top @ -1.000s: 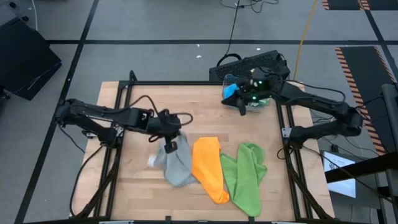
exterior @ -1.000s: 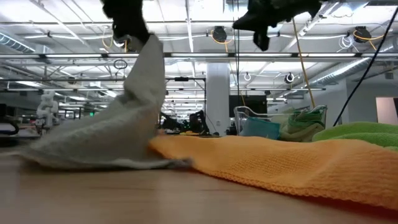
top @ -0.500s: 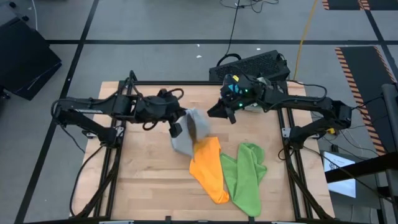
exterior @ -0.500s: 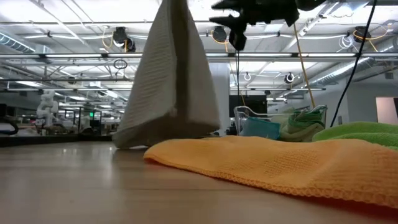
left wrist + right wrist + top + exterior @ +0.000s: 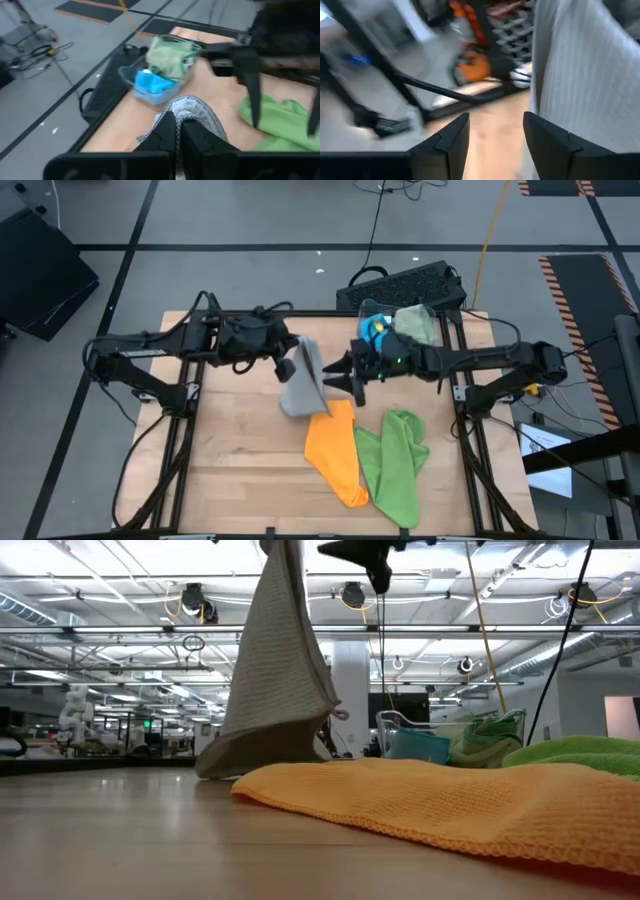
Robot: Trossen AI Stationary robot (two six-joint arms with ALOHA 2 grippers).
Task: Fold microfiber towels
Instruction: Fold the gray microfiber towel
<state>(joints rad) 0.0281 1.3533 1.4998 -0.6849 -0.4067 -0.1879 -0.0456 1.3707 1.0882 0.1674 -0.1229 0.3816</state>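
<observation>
High view: the left gripper (image 5: 287,367) has its jaws clenched on the grey towel (image 5: 303,380), holding it up by one corner so it hangs with its long axis vertical, above the table (image 5: 240,470) near centre. The right gripper (image 5: 335,375) sits just at 3 o'clock of the cloth, jaws spread and pointing at its free edge, so it is the nearer free arm. The orange towel (image 5: 335,455) and lime towel (image 5: 395,465) lie at 5 o'clock; the bin (image 5: 400,330) is at 1 o'clock. Bare wood at 7 to 9 o'clock looks like the open room.

Low view: the grey towel's (image 5: 275,670) lower edge just brushes the wood beside the orange towel (image 5: 450,805).

Left wrist view: grey cloth bunches at the left gripper (image 5: 177,137).

Right wrist view: the right gripper (image 5: 495,132) is empty, the hanging edge just beside it.
</observation>
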